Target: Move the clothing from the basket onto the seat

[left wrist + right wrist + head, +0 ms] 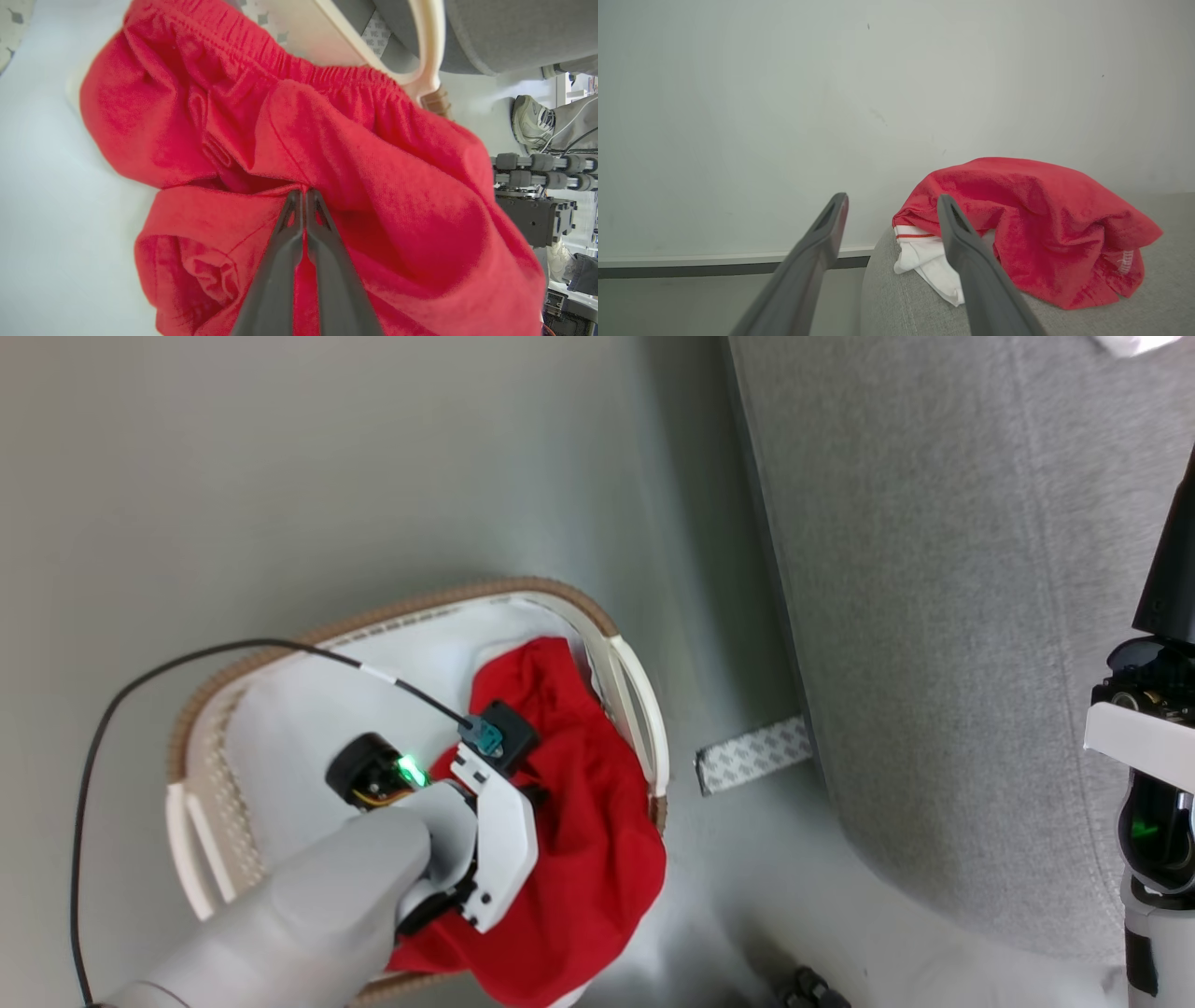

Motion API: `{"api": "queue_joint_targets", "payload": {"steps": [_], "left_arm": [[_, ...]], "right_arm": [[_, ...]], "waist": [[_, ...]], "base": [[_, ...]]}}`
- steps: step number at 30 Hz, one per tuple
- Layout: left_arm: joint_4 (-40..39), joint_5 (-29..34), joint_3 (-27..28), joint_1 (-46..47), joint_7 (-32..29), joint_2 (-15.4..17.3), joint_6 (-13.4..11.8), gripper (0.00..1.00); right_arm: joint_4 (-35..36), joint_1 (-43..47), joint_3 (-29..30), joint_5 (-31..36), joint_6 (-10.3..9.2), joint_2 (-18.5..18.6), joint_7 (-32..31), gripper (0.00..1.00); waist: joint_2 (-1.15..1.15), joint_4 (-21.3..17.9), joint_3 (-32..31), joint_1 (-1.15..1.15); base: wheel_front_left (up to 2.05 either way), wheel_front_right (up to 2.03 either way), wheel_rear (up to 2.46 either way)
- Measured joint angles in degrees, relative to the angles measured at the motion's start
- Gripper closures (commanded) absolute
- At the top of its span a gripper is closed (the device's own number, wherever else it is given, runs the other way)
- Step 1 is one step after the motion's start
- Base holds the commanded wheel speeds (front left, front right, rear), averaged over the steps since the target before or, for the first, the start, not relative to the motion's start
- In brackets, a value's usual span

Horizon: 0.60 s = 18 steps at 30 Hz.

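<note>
Grasping bright-red fabric garment (pixel 373 177), your left jaws clenched, right jaws released; lift toward light-grey upholstered seat (pixel 934 616) at two o'clock.

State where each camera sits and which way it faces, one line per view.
Head: on the head, looking down at basket, clothing and seat; left forearm, right arm show.
Left wrist: along the left claw, shut on a clothing fold.
Right wrist: looks along the open right claw, over the seat, at a second garment.
Shared: head and left wrist both show basket and clothing.
</note>
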State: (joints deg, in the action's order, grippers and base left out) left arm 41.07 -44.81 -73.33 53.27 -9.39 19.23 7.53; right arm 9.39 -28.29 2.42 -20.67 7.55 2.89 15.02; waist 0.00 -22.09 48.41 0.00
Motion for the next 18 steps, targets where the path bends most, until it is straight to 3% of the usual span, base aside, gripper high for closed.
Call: {"api": "queue_joint_targets", "payload": {"steps": [18], "left_arm": [[1.11, -7.33, -0.02, -5.81, 14.24, -4.76, 0.00, 1.00]], "right_arm": [[-3.97, 5.30, 3.08, 6.11, 0.00, -0.08, 0.00, 0.00]], "waist": [[0.00, 6.17, -17.29, -0.01]], "base": [[0.00, 0.00, 0.00]]}}
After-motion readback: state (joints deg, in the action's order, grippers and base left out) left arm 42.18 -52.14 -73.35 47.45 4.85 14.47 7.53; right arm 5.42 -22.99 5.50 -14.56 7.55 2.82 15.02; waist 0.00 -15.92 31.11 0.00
